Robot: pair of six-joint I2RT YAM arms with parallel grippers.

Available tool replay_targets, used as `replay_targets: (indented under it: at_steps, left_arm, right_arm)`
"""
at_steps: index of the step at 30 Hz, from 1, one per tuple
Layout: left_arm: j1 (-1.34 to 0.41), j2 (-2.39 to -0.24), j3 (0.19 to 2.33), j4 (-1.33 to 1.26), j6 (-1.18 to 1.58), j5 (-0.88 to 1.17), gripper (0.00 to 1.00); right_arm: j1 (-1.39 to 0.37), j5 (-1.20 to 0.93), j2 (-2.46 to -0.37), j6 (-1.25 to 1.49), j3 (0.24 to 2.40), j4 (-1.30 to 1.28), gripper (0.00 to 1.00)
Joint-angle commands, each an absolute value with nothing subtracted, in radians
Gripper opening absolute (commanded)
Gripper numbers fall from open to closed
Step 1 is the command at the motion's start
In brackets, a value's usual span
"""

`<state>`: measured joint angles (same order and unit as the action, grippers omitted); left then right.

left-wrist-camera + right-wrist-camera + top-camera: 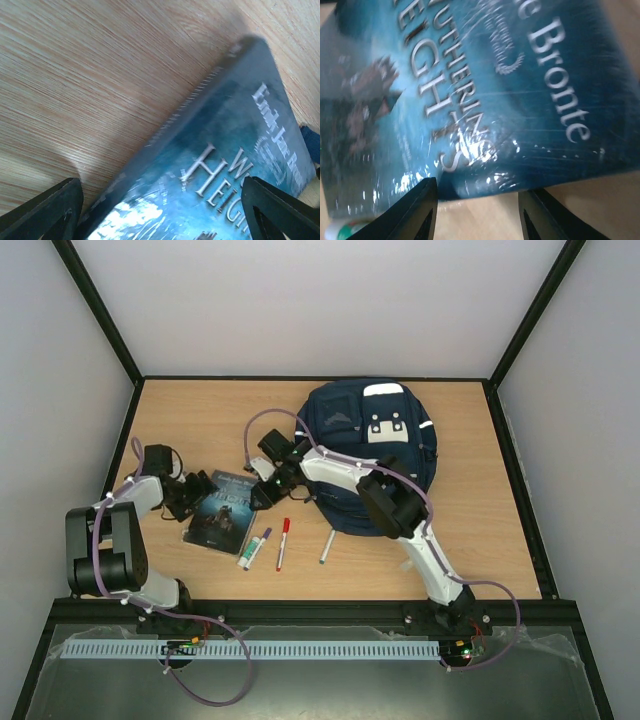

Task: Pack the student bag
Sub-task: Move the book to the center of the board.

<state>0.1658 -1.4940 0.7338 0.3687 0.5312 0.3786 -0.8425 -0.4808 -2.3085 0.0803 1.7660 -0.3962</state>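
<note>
One student bag (375, 430), one book (222, 506) and three pens (282, 543).

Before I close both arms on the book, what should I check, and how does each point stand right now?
1. Left end effector open, with the book's left edge between its fingers: ok.
2. Right end effector at the book's opposite edge, jaws apart; whether they reach around the edge: cannot tell.
3. Book lying flat on the table, cover up: ok.
4. Marker free of the book's near corner: cannot tell; it lies right beside it.
5. Bag unzipped to receive the book: cannot tell; no opening shows from above.
</note>
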Motion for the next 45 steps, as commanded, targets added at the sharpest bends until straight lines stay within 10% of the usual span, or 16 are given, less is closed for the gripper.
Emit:
replay_targets:
  at_steps: [1, 13, 27, 45]
  left_arm:
    - [0.161, -1.502, 0.7, 0.369, 0.53, 0.441, 0.89]
    - [0.147, -1.501, 0.676, 0.328, 0.571, 0.488, 0.87]
    - [0.149, -1.436, 0.618, 0.322, 0.601, 0.455, 0.9]
    - [0.149, -1.426, 0.544, 0.25, 0.618, 0.507, 0.87]
  right_arm:
    - [-0.799, -0.403, -2.424, 0.112, 1.928, -0.468, 0.44]
    - [-0.735, -0.389, -2.517, 0.083, 2.153, -0.53, 0.5]
    - [-0.724, -0.567, -2.239, 0.144, 1.811, -0.472, 0.56]
    - [-0.745, -0.512, -2.433, 0.188, 1.989, -0.514, 0.45]
